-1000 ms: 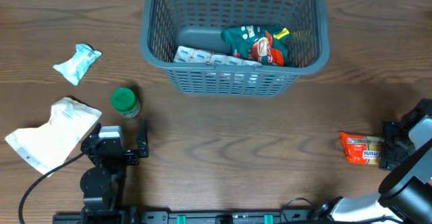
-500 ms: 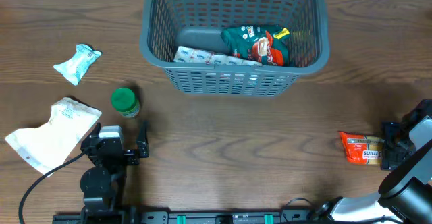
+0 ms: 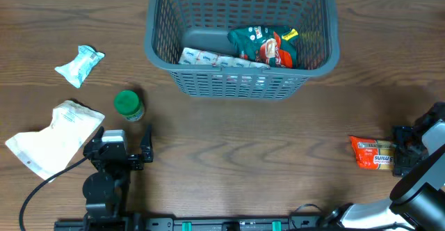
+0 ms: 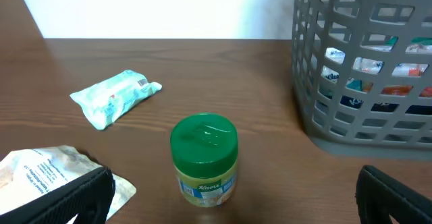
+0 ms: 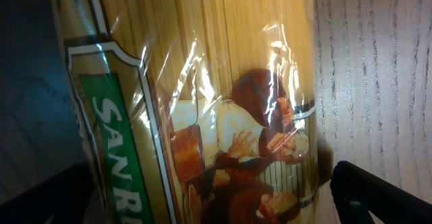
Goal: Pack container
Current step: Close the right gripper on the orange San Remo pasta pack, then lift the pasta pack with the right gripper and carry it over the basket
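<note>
No movement over last second: left tool (image 4: 233,200) wide open, empty, facing jar (image 4: 204,158); right tool (image 3: 401,152) at packet (image 3: 372,152), grip not discernible; container (image 3: 236,83) part-filled.

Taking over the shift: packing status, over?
Left pincer open, jar ahead. Right pincer at pasta packet, grip unclear. Basket holds snack bag, flat pack. White pouch, blue wrapper lie left.

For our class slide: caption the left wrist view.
Green-lidded jar upright on the wooden table, slotted grey container at right, pale blue packet behind.
</note>
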You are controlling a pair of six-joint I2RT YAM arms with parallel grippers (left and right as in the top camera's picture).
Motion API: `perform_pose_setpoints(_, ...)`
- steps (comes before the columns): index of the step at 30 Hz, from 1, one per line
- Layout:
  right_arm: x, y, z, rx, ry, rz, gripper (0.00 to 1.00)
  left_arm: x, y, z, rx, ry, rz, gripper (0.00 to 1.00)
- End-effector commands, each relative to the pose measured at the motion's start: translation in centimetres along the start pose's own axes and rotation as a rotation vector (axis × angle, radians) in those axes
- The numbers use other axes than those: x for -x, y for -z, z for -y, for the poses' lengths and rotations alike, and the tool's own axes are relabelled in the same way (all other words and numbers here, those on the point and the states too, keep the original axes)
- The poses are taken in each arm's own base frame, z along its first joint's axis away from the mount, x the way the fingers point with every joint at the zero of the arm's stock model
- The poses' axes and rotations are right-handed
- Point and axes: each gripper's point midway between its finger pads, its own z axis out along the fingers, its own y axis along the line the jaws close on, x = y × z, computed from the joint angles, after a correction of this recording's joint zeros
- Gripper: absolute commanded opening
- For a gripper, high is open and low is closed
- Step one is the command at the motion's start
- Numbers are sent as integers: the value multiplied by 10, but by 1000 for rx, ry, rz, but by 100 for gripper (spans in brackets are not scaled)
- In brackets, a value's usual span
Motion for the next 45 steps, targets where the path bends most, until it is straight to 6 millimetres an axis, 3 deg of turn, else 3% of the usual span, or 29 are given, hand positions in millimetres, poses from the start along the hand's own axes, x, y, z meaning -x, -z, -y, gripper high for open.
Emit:
perform_pose_setpoints(1,-19,-15,21,-73,25,-69,99,-11,-3,-2,10,9,-24,99)
perform_pose_setpoints(3,-19,-15,21,-74,26,-69,99,-11,-2,-2,10,8,-25,99)
perform_pose_setpoints(6,-19,-15,21,-74,27,-69,91,-11,-2,-2,10,8,-25,98)
perform_pose_setpoints(8,-19,-15,21,-76,26,-70,77,-11,-3,-2,10,9,-24,99)
perform_pose_setpoints(12,-20,-15,22,-77,27,-71,40,-11,-3,-2,10,9,-24,99)
perform_pose_setpoints(15,-20,-15,22,-80,29,-73,6,-11,-3,-2,10,8,-24,99)
perform_pose_setpoints(16,-20,-15,22,-79,36,-73,1,-11,-3,-2,10,9,-24,99)
perform_pose_setpoints(26,-26,-14,14,-27,266,-112,1,-11,-3,-2,10,8,-24,98)
perform_pose_setpoints(33,-25,7,-20,103,406,-92,1,-11,-3,-2,10,9,-24,99)
perform_pose_setpoints(40,-11,75,-68,273,535,50,1,-11,-3,-2,10,9,-24,99)
perform_pose_setpoints(45,-6,150,-101,415,636,164,1,-11,-2,-2,10,8,-25,99)
